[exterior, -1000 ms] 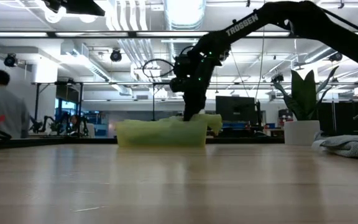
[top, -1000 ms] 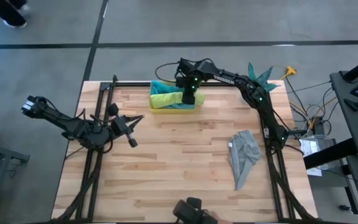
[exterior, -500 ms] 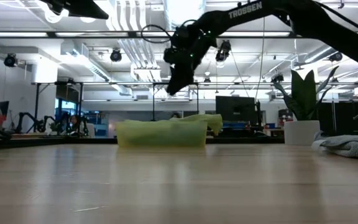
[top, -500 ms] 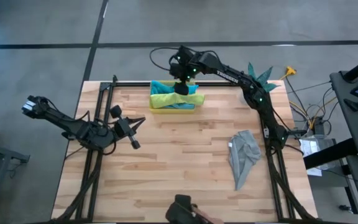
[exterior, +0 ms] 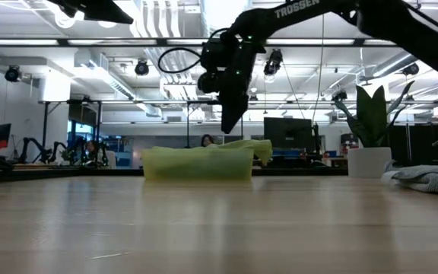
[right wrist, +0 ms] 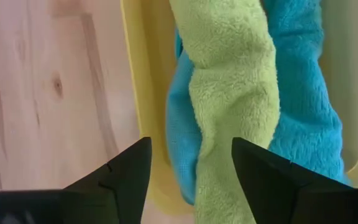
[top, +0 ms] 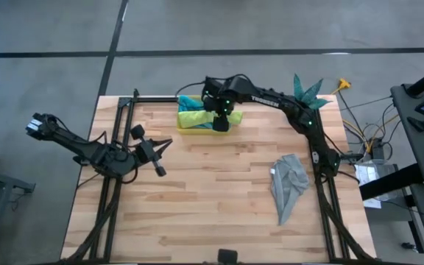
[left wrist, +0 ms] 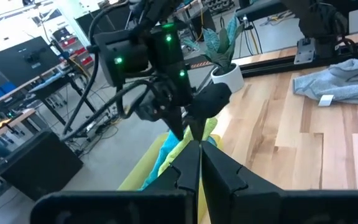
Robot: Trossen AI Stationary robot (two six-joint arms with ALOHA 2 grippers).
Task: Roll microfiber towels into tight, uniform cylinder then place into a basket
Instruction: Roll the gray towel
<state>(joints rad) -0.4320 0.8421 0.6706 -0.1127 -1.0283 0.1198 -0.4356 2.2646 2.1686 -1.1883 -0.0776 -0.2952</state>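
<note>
Lime green microfiber towel: now released in translucent yellow plastic basket.
Right gripper lifted, jaws spread, empty; grey towel remains.

Grey floor around wooden table. Long ceiling lights glow bright. Dark screen far back. Leafy plant in white pot at right.

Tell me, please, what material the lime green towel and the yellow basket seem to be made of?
The lime green towel looks like soft microfiber cloth: its surface is fuzzy and matte. The basket seems to be smooth plastic, probably translucent, since its thin yellow wall looks even and slightly glossy.
</note>
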